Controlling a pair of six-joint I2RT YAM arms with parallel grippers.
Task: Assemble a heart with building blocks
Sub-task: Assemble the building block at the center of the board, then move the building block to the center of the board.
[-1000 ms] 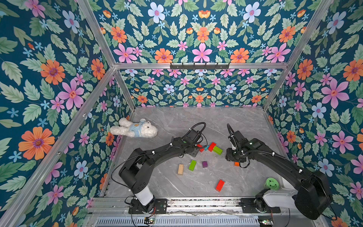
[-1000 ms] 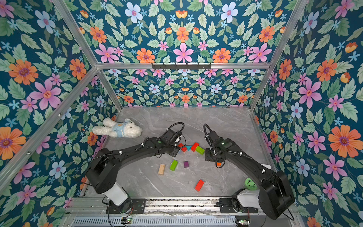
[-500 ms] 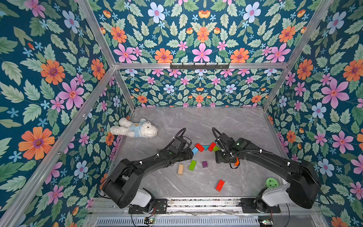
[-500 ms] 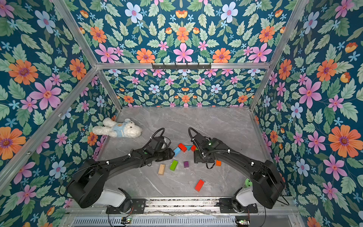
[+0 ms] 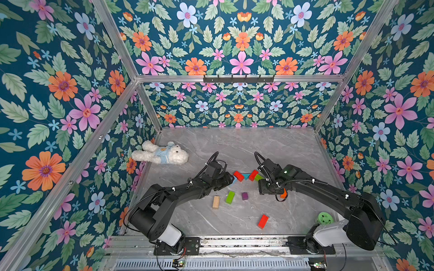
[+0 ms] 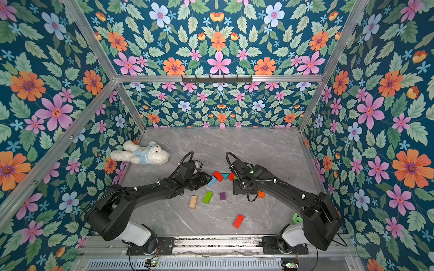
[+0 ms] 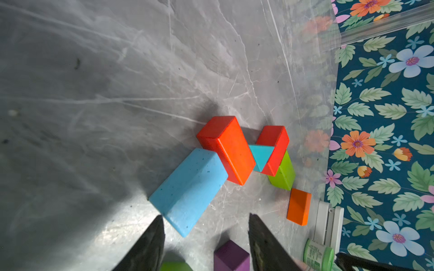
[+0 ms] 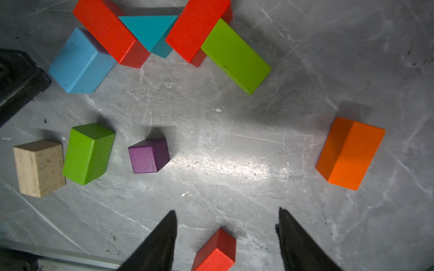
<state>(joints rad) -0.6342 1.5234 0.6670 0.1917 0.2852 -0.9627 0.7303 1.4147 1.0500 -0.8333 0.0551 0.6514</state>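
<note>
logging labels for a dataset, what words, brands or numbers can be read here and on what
No text is readable.
Green round object: small print on its label, too blurred to read.
White plush bear: orange mark on its shirt, too small to tell.
Building blocks: none.

Grey marble desk [image 5: 234,145]. Mid-desk chain, all touching: light-blue bar [image 8: 79,63], red bar [image 8: 105,30], teal triangle [image 8: 148,30], second red bar [image 8: 195,25], green bar [image 8: 234,56]. Orange block [image 8: 350,153] apart. Nearer front: wood block [image 8: 38,167], second green bar [image 8: 88,153], purple cube [image 8: 149,156] in a row; third red bar [image 5: 263,221] alone. Plush bear [image 5: 164,155] far left. Green round object [image 5: 325,218] near right edge.
</note>
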